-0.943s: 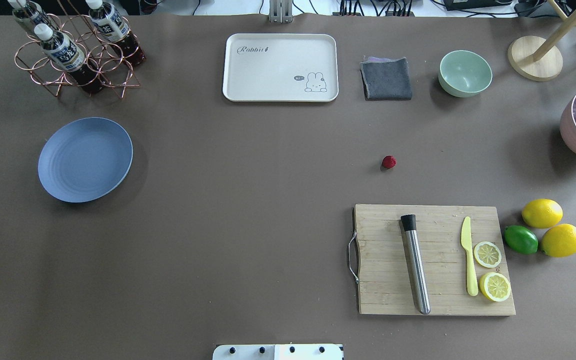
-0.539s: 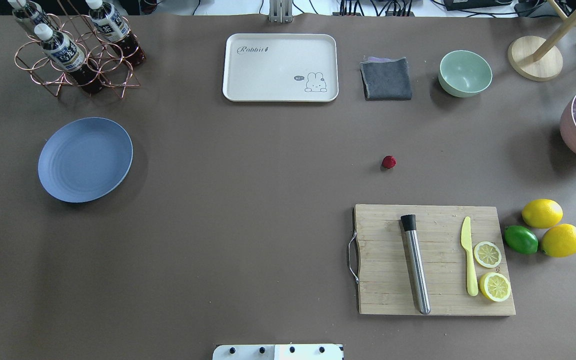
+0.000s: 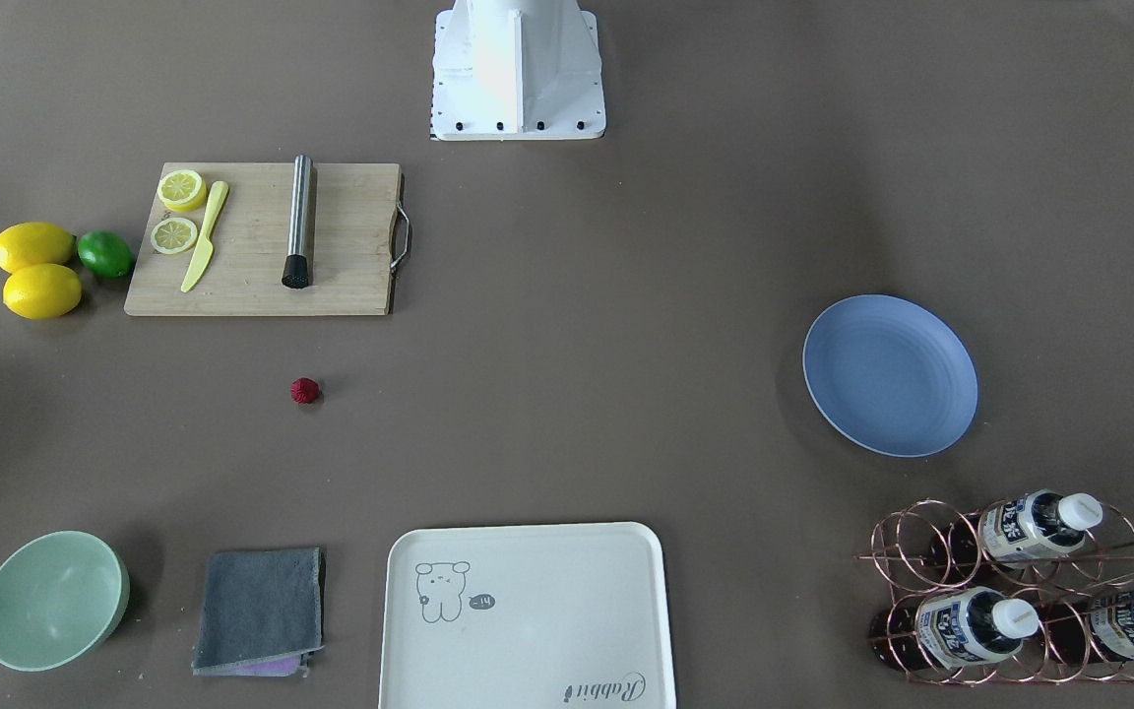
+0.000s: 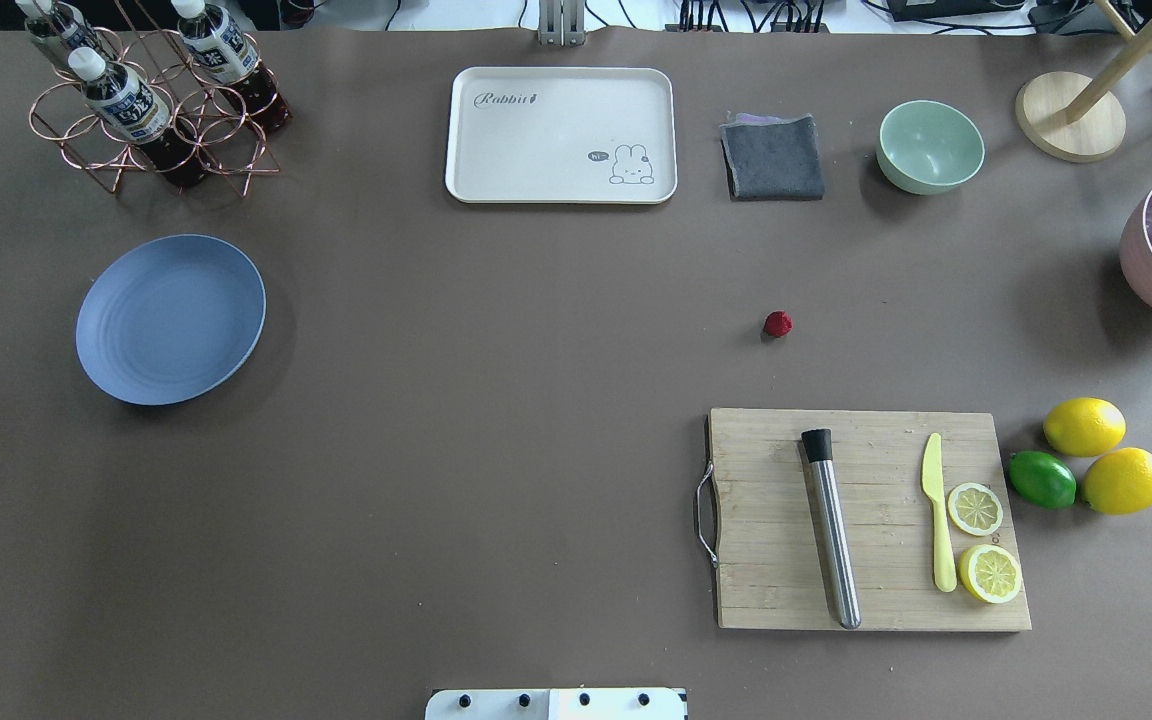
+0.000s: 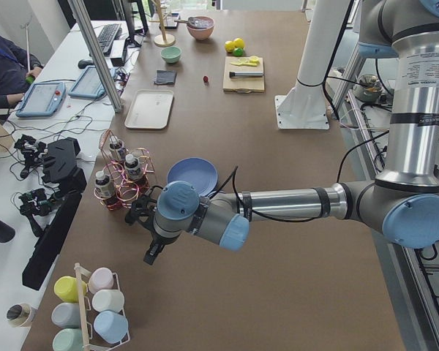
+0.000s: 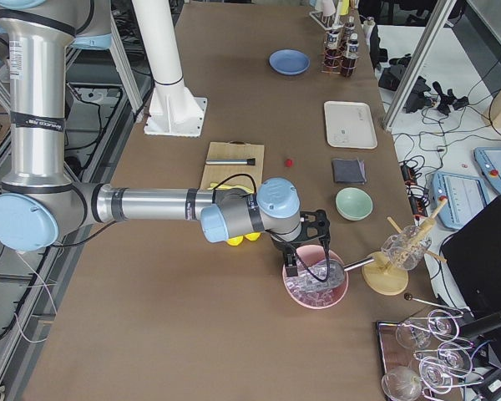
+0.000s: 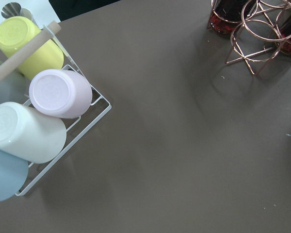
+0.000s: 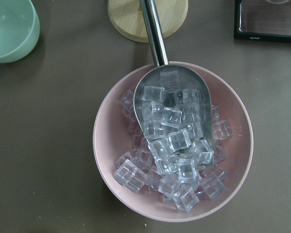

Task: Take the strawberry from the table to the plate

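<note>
The strawberry (image 4: 777,324), small and dark red, lies alone on the brown table (image 4: 496,400), just beyond the cutting board; it also shows as the strawberry (image 3: 304,391) in the front-facing view. The blue plate (image 4: 171,320) sits far off on the left side with nothing on it. Neither gripper appears in the overhead or front-facing views. My left gripper (image 5: 150,252) hangs over the table's left end, past the plate (image 5: 192,175). My right gripper (image 6: 309,266) hovers over a pink bowl of ice. Both are open.
A wooden cutting board (image 4: 871,520) carries a steel muddler, a yellow knife and two lemon halves, with lemons and a lime (image 4: 1041,479) beside it. At the back stand a cream tray (image 4: 561,135), grey cloth (image 4: 774,158), green bowl (image 4: 930,146) and bottle rack (image 4: 151,100). A cup rack (image 7: 39,111) lies below the left wrist.
</note>
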